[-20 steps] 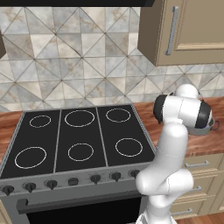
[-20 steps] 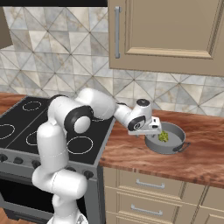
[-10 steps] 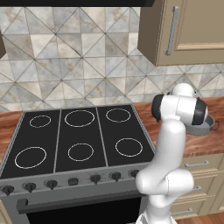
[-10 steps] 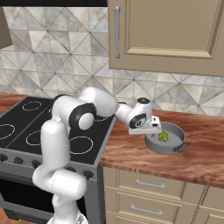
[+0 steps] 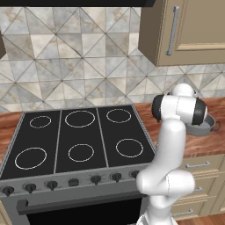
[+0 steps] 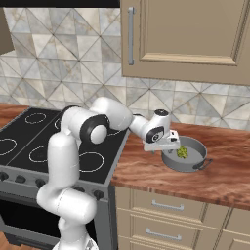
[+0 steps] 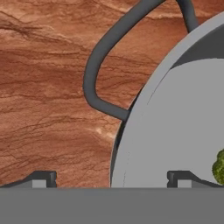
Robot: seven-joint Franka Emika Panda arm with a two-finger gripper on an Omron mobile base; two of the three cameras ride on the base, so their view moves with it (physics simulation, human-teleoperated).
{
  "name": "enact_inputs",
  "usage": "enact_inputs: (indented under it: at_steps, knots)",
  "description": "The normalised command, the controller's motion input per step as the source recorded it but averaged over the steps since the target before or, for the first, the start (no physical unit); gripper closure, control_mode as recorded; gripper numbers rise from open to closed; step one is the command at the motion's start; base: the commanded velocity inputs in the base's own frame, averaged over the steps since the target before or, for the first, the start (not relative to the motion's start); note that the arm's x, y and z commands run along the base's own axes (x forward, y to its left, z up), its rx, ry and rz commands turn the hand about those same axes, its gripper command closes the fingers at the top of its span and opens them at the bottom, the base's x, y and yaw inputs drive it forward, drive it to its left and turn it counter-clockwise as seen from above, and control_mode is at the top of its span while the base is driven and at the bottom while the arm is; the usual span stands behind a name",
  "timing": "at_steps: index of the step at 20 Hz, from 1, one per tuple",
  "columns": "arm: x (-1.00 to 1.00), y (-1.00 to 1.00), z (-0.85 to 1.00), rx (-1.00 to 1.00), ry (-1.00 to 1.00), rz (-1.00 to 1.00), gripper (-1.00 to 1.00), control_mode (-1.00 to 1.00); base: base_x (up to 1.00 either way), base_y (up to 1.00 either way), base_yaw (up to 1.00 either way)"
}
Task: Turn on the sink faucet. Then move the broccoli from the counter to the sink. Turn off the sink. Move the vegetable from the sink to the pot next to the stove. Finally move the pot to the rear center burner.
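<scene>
There are 1 pot [image 6: 188, 156], 1 broccoli [image 6: 182, 152], 6 burners [image 5: 80, 118] and 6 stove knobs [image 5: 52, 185].

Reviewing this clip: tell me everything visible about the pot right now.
The pot is a shallow round grey metal-looking pan with dark looped wire handles on opposite sides. It sits upright on the wooden counter, right of the stove. The broccoli lies inside. The open claw straddles its near rim; contact can't be confirmed.
</scene>
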Motion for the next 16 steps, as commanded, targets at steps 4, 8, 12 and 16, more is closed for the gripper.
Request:
enact_inputs:
  at_steps: [4, 8, 12, 16]
  knots:
    - [0.00, 0.00, -0.19, 0.01, 0.03, 0.07, -1.00, -1.00, 0.00, 0.00, 0.00]
    - [0.00, 0.00, -0.25, 0.01, 0.05, 0.07, -1.00, -1.00, 0.00, 0.00, 0.00]
    - [0.00, 0.00, -0.27, 0.00, 0.07, 0.07, 1.00, -1.00, 0.00, 0.00, 0.00]
    - [0.00, 0.00, -0.20, 0.03, 0.03, 0.06, 1.00, -1.00, 0.00, 0.00, 0.00]
